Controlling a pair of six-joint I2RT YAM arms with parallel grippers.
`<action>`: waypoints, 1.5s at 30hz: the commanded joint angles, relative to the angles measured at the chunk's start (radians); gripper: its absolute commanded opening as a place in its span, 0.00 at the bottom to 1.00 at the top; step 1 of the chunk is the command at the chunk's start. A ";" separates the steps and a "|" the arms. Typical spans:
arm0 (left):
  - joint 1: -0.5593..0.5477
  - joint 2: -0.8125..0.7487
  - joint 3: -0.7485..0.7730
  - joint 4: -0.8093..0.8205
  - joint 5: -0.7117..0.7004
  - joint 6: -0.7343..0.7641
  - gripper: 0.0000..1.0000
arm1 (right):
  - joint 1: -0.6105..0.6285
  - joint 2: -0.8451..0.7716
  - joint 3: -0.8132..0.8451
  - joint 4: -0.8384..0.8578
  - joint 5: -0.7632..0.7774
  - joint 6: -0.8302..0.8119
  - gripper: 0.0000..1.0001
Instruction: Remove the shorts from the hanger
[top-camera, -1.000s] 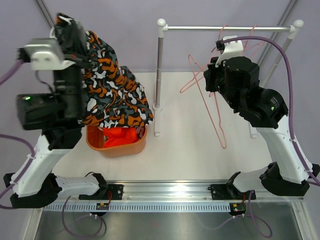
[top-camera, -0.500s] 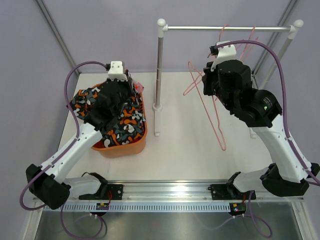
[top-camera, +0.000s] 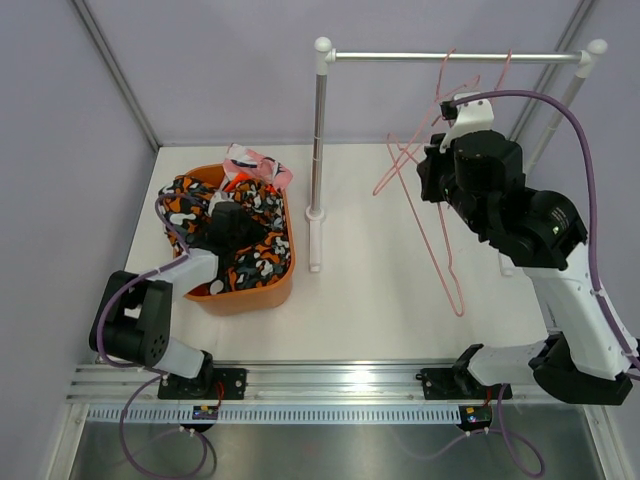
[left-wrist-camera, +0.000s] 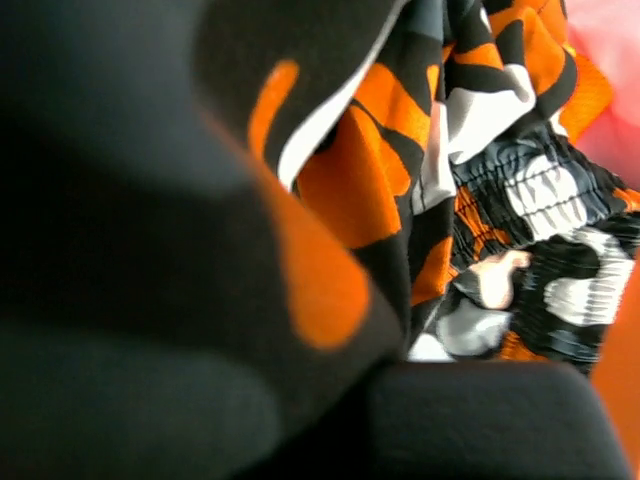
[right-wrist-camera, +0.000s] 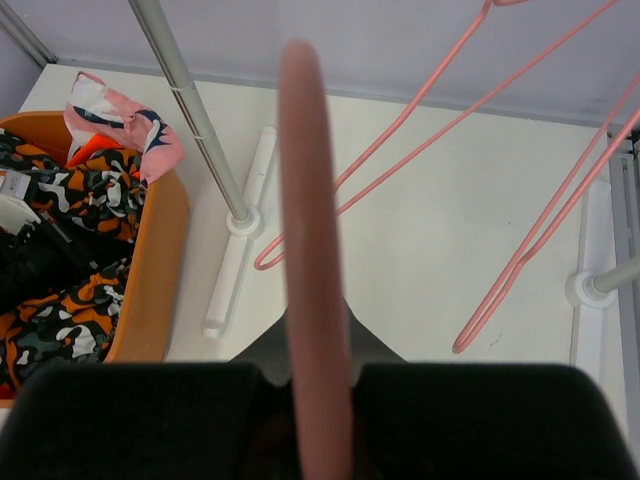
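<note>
The black shorts with orange-and-white pattern (top-camera: 258, 255) lie bunched in the orange basket (top-camera: 245, 298). My left gripper (top-camera: 230, 225) is down in the basket among them. The left wrist view is filled with the patterned fabric (left-wrist-camera: 530, 200), draped and blurred over my fingers, so only one dark finger shows at the bottom. The pink shorts (top-camera: 255, 165) hang over the basket's far rim and also show in the right wrist view (right-wrist-camera: 125, 125). A sliver of bright orange cloth (right-wrist-camera: 95, 148) shows beside them. My right gripper (top-camera: 440, 165) is shut on a bare pink wire hanger (top-camera: 445, 255), its wire (right-wrist-camera: 305, 200) between my fingers.
A clothes rack with a top rail (top-camera: 450, 57) and upright pole (top-camera: 318, 140) stands mid-table, its white foot next to the basket. Two more bare pink hangers (top-camera: 405, 160) hang from the rail near my right gripper. The basket wall (right-wrist-camera: 160, 270) shows in the right wrist view.
My left arm came down from high above the basket, and the black patterned shorts went with it into the basket. My right gripper shifted slightly right with the hanger.
</note>
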 joint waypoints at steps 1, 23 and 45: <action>-0.010 0.009 -0.011 0.019 0.125 -0.095 0.19 | -0.007 -0.056 0.003 -0.046 0.058 0.044 0.00; -0.010 -0.365 0.306 -0.366 0.128 0.242 0.99 | -0.056 0.035 0.170 -0.023 -0.108 -0.057 0.00; -0.017 -0.640 0.329 -0.535 0.289 0.413 0.99 | -0.426 0.425 0.489 0.174 -0.647 -0.166 0.00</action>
